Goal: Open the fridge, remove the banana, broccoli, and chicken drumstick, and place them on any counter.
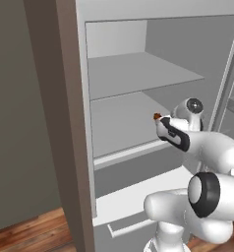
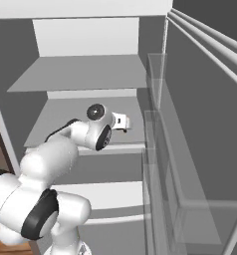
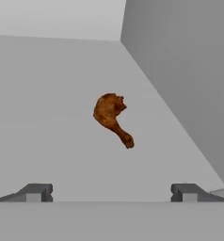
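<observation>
Fridge stands open, grey interior bare-walled, two flat shelves one above the other; below them a white drawer front with a horizontal bar handle. Dark brown wall panel flanks the opening on the left in the left base view; strip of wood floor at its foot. Fridge door swung out to the right, its clear door bins seen edge-on in the right base view. White arm reaches in from the base, wrist over the front part of the lower shelf. Gripper points into that shelf space, its two dark fingertips set wide apart, nothing between them. Chicken drumstick lies on the lower shelf, ahead of the gripper and roughly centred between the tips in the hand view, well clear of both; fat end toward the back of the shelf, thin end toward the hand. In the left base view a small reddish-brown bit of it peeks out just beside the hand, near the shelf's right side wall.
</observation>
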Robot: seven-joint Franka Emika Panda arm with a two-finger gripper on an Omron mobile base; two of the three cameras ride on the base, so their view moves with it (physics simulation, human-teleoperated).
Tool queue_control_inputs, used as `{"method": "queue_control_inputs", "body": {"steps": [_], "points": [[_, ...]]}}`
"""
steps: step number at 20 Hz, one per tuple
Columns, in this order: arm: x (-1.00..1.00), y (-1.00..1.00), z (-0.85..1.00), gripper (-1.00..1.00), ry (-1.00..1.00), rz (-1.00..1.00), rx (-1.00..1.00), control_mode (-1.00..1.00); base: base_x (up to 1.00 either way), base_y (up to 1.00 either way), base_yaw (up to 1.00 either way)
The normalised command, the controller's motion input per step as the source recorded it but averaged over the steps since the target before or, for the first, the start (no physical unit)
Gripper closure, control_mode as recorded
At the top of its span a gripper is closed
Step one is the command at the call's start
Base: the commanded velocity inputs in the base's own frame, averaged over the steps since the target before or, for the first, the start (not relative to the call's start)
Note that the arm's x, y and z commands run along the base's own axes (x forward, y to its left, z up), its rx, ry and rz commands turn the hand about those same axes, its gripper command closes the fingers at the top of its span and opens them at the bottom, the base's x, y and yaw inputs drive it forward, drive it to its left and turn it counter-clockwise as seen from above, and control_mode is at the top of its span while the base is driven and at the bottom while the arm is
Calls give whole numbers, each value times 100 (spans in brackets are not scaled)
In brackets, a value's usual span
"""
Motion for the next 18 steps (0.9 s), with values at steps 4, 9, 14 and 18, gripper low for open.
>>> {"method": "queue_control_inputs", "body": {"steps": [4,9,14,18], "points": [[36,-5,-19,-100,0,0,0,-100,0,0,0],[35,0,-19,-100,0,0,0,-100,0,0,0],[30,0,-9,-100,0,0,2,-100,0,0,0],[27,-1,-7,-100,0,0,3,-100,0,0,0]]}}
